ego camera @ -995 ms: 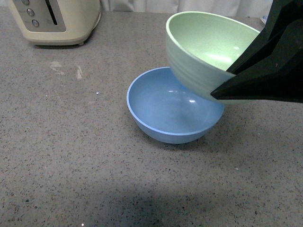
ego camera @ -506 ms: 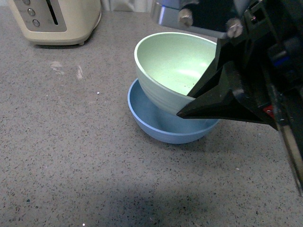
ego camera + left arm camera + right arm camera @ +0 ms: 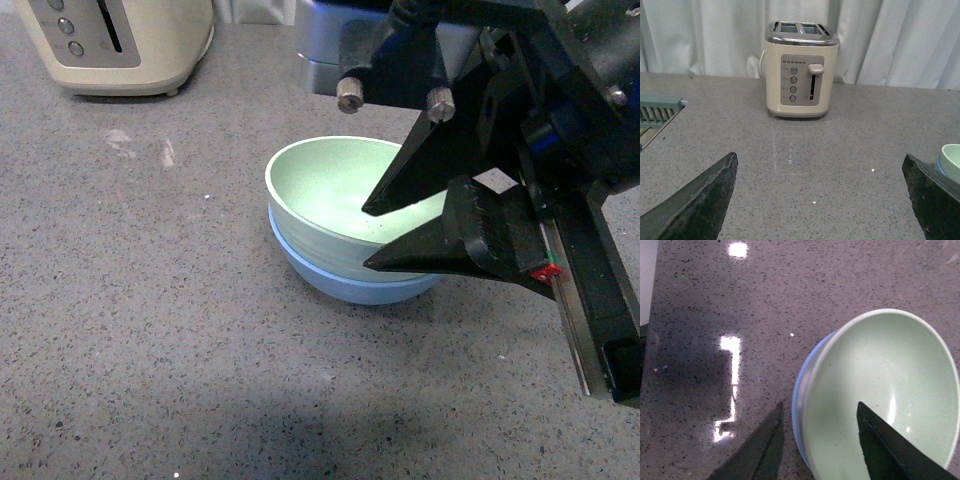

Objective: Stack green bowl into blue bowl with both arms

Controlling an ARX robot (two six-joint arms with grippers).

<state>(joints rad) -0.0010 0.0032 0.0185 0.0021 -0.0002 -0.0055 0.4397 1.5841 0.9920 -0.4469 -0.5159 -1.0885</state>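
- The green bowl (image 3: 335, 200) sits nested inside the blue bowl (image 3: 345, 285), toward the middle of the grey speckled table (image 3: 150, 330); only a thin band of blue shows under the green rim.
- The green bowl looks slightly tilted, its rim a little higher on the side toward the table's left edge.
- The right gripper (image 3: 368, 236) is at the bowls from the right side, with its two black fingers (image 3: 430, 170) spread apart: the upper one reaches in over the green bowl's hollow, the lower one lies outside, along the bowl's near right wall.
- In the right wrist view the green bowl's (image 3: 880, 395) rim passes through the gap of the right gripper (image 3: 817, 410), one finger (image 3: 760, 445) outside over the table, the other over the bowl's inside. Neither finger clearly presses on the wall, so the grip looks released.
- The left gripper (image 3: 820, 200) hangs over bare table, well apart from the bowls, its fingers (image 3: 700, 200) spread wide with nothing between them.
- From the left wrist view a sliver of the green bowl (image 3: 952, 160) shows beyond one finger.
- A cream toaster (image 3: 120, 40) stands near the table's far left corner.
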